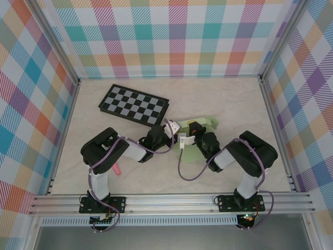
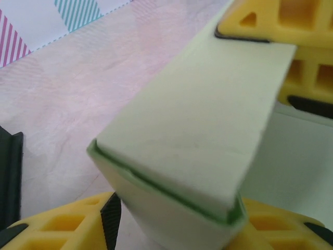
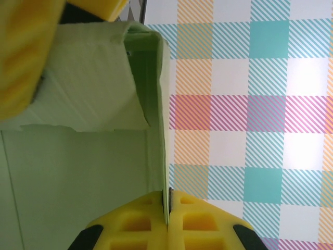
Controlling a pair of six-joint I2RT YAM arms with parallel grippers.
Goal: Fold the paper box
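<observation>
The pale green paper box (image 1: 209,123) is seen partly folded at the centre of the top view, on the table (image 1: 218,99), just lower right of the checkerboard (image 1: 134,103). At the bottom of the right wrist view, a thin panel edge is pinched by the clenched right gripper (image 3: 167,208). In the left wrist view, a folded corner is straddled by the left gripper (image 2: 177,229); whether it is grasped cannot be told.

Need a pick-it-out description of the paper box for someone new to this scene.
On the pale table, look right of the black-and-grey checkerboard, where the two arms meet. The paper box is the partly folded card there: plain pale green, unlike the chequered board.
</observation>
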